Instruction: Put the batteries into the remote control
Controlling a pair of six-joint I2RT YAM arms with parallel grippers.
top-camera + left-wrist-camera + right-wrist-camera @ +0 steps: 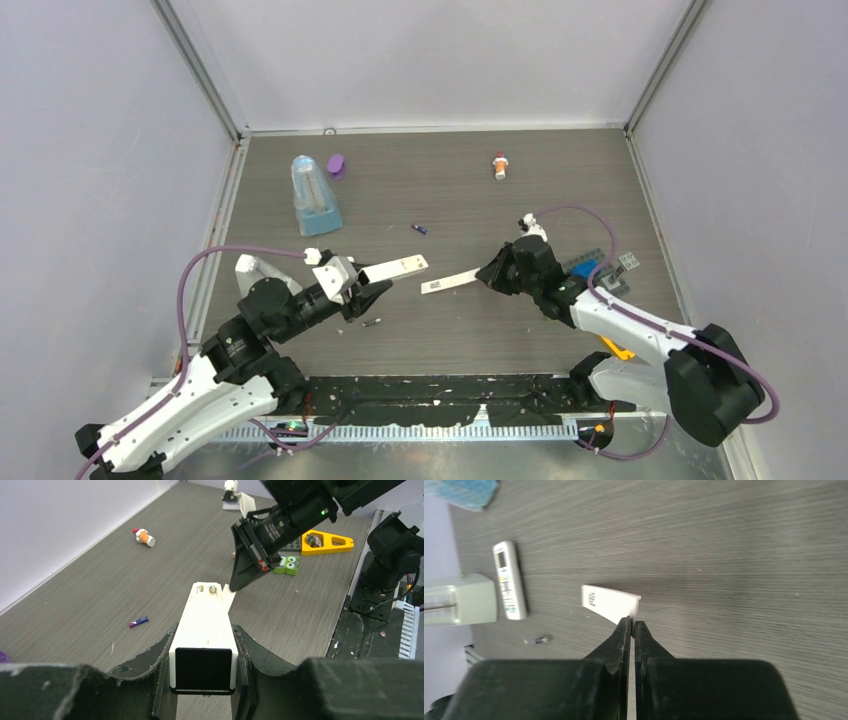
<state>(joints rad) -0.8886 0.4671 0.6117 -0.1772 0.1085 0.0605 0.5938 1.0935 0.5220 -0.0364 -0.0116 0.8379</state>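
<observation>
My left gripper (365, 283) (204, 635) is shut on the white remote control (395, 268) (205, 615), gripping its sides near the black end. Its plain back faces up, with two metal contacts at the far end. In the right wrist view the remote control (509, 580) shows a screen and buttons. My right gripper (487, 273) (630, 621) is shut on a thin white cover plate (450, 281) (609, 602), held just right of the remote's far end. A purple battery (419, 229) (138, 622) lies beyond them. A dark battery (372, 322) (542, 639) lies under the left gripper.
A red-and-white capped bottle (500, 166) (144, 536) lies at the far middle. A pale blue container (313, 195) and a purple lid (336, 165) stand at the far left. A yellow triangular piece (327, 543), a green block (286, 564) and toy bricks (590, 268) sit by the right arm.
</observation>
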